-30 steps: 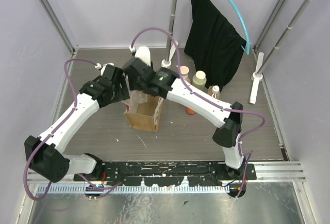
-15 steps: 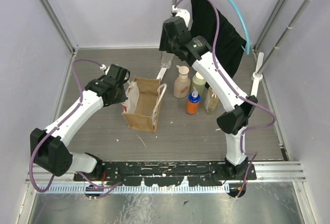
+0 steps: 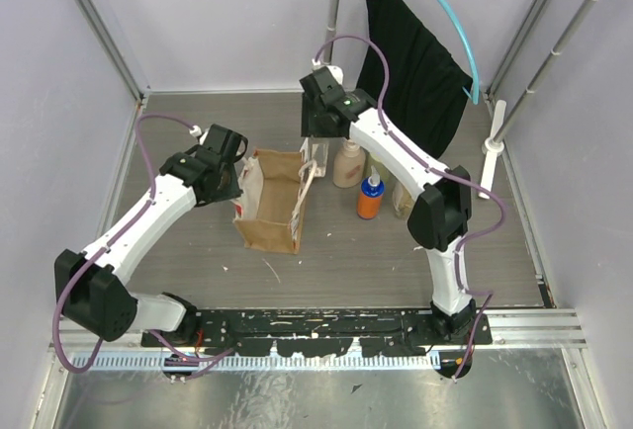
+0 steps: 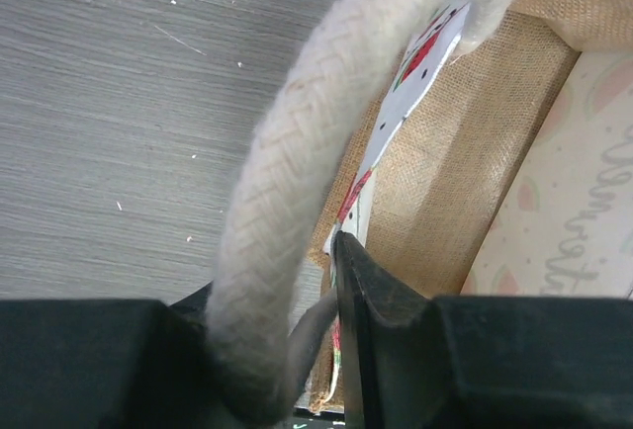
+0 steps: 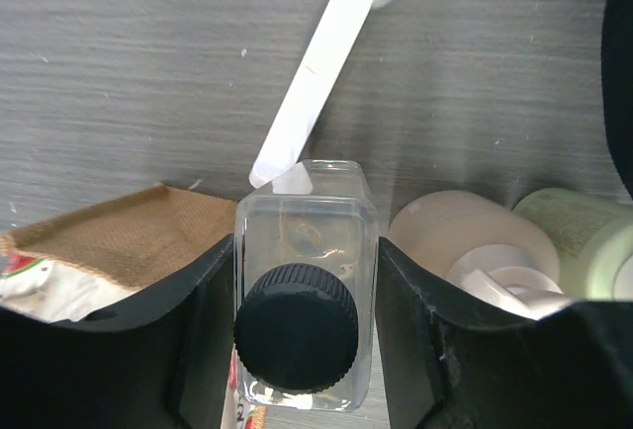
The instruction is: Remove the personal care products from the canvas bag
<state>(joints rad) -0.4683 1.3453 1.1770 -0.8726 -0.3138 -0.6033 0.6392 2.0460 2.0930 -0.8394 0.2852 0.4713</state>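
The canvas bag (image 3: 277,216) stands open on the floor, its print side to the left. My left gripper (image 3: 233,178) is shut on its cream rope handle (image 4: 297,182) at the bag's left rim (image 4: 435,202). My right gripper (image 3: 315,144) is shut on a clear square bottle with a black cap (image 5: 305,325), held upright just behind the bag's right back corner (image 5: 119,236). To its right stand a beige bottle (image 3: 348,164), an orange bottle with a blue cap (image 3: 371,197) and an amber bottle (image 3: 404,198), partly hidden by the arm. The bag's inside is in view.
A clothes rack with a black garment (image 3: 415,73) on a blue hanger stands at the back right. Its white feet (image 5: 316,73) lie just behind the clear bottle and at the right (image 3: 492,147). A pale green bottle (image 5: 584,236) stands beside the beige one (image 5: 465,241).
My right gripper rose out of the bag with the clear bottle, swung back, then came down beside the bag's back corner. My left gripper kept hold of the handle.
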